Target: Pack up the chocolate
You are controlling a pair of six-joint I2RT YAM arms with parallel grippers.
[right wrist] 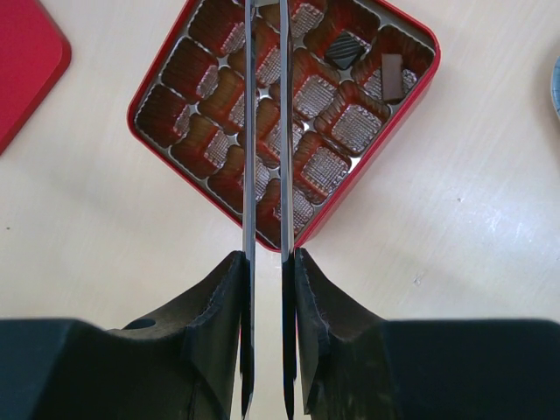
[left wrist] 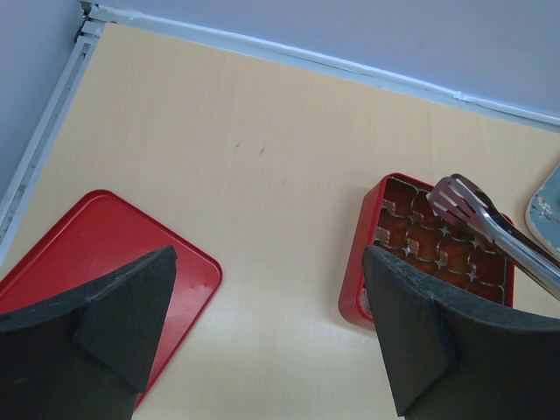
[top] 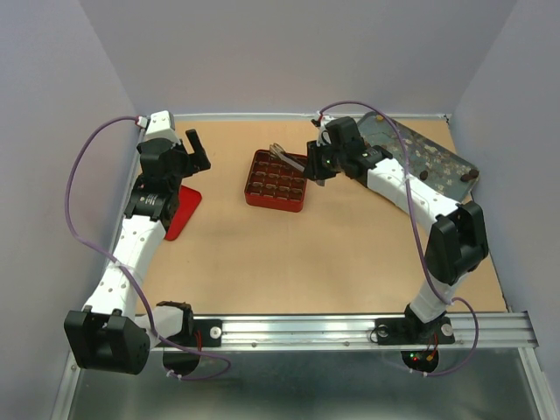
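Right wrist, right end effector [right wrist: 267, 258] clamped on tongs [right wrist: 249, 131], tips cut off, left end effector [left wrist: 269, 254] apart

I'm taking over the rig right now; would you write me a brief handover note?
Left gripper: open, empty, above the table between lid and box.
Right gripper: shut on tongs, which reach over the box; their tips look empty.
Done: two chocolates sit in neighbouring cells at one corner of the box.
Left: the other cells in view are empty; more chocolates wait on the tray at the right rear.
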